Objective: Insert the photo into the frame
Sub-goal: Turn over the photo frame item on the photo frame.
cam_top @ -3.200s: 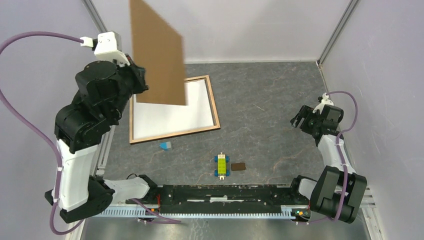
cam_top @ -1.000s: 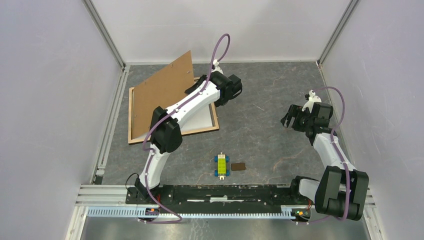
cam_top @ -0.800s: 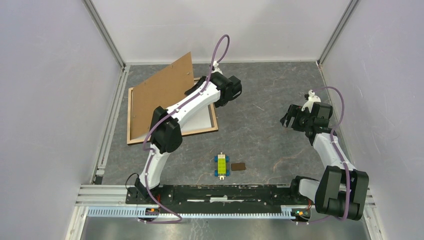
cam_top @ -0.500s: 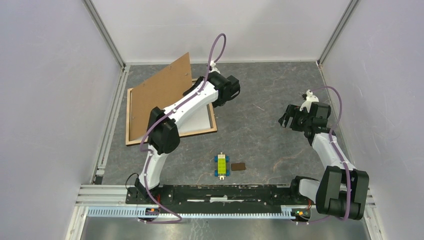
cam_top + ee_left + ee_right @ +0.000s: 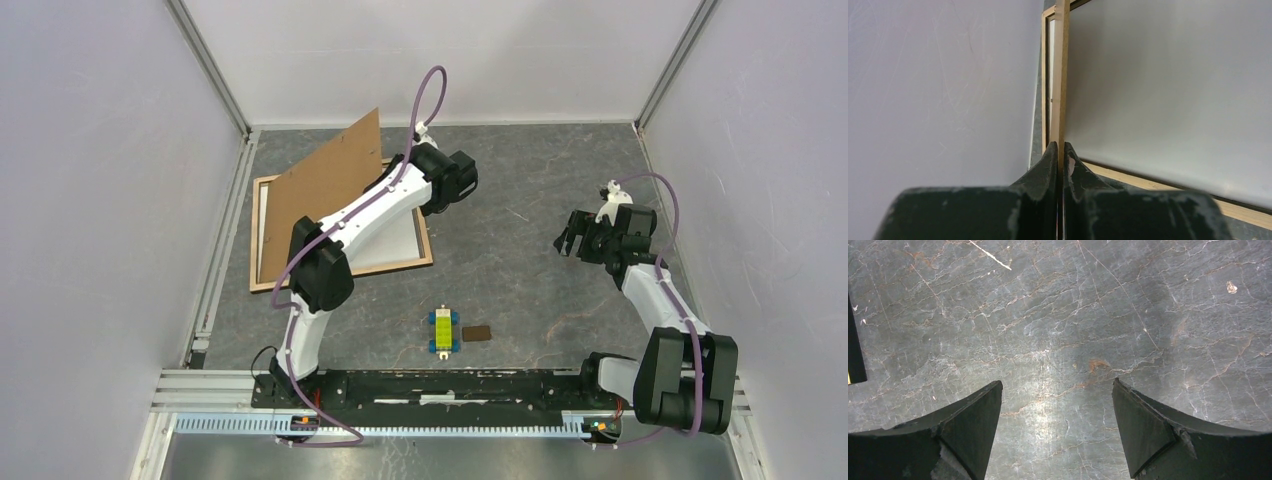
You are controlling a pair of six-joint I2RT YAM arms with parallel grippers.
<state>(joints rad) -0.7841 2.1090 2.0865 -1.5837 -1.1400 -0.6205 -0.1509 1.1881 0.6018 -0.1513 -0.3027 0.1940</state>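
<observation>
**Backing Board Held Tilted Over Frame: Seating Hazards**

The photo (image 5: 395,240) was judged to be the white sheet lying inside the frame (image 5: 395,268). No printed face was in view, so this could not be confirmed. The frame lay flat on the table (image 5: 520,180), tan side up.

A brown backing board (image 5: 325,185) stood tilted over the frame's left part. Its low edge was near the frame's left rail and its other edge was raised above the frame. The left gripper (image 5: 1060,152) was clamped on that raised edge, both fingers pressed against the thin board. The right gripper (image 5: 1056,384) hung well to the right of the frame, fingers wide apart, holding nothing.

Likely faults from this position:

- The board could land on a rail instead of dropping inside the rails if it was lowered out of square with the frame.
- The low edge could drag across the sheet and shift or crease it.
- Nothing braced the frame, so sideways pressure from the board could push it along the table.
- The narrow edge grip could let the board pivot or slip.
</observation>
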